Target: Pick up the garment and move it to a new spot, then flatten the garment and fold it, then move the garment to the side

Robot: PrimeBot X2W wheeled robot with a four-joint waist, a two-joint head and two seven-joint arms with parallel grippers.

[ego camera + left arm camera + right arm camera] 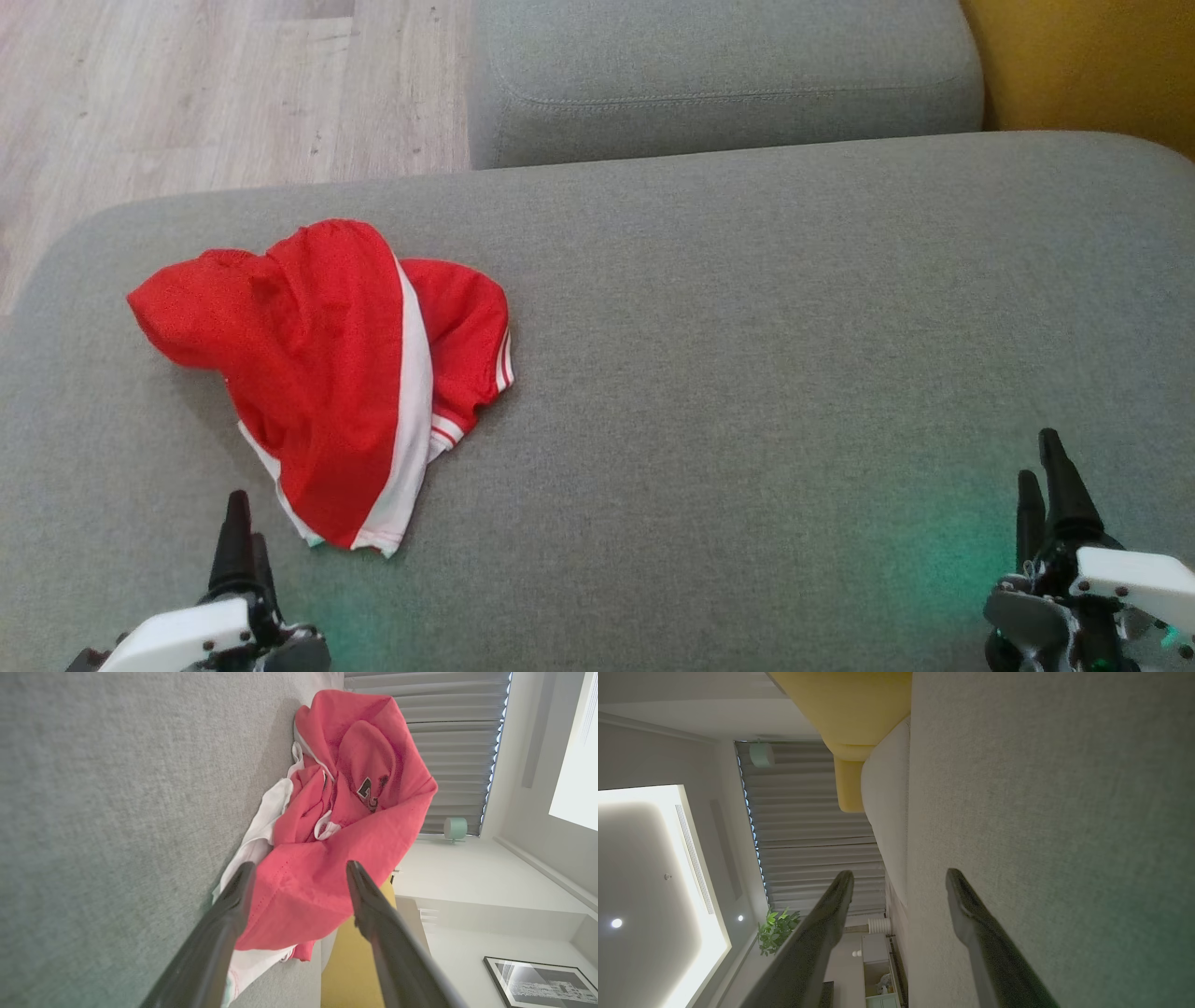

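The garment (pixel 317 373), a red mesh jersey with a white side panel and striped sleeve trim, lies crumpled in a heap on the left part of the grey sofa seat (pixel 747 373). In the left wrist view the garment (pixel 345 826) shows part of a dark number and a white tag amid its folds. My left gripper (pixel 245 532) hovers low just in front of the heap's near edge, open, with nothing between its fingers (pixel 229 914). My right gripper (pixel 1046 485) stands open far to the right over bare cushion, well away from the jersey; its fingers (pixel 971 914) are spread.
A second grey cushion (pixel 728 75) lies behind the seat, with a yellow cushion (pixel 1083 65) at the far right. Wooden floor (pixel 187 84) shows beyond the sofa's left edge. Bare seat stretches between the jersey and my right gripper.
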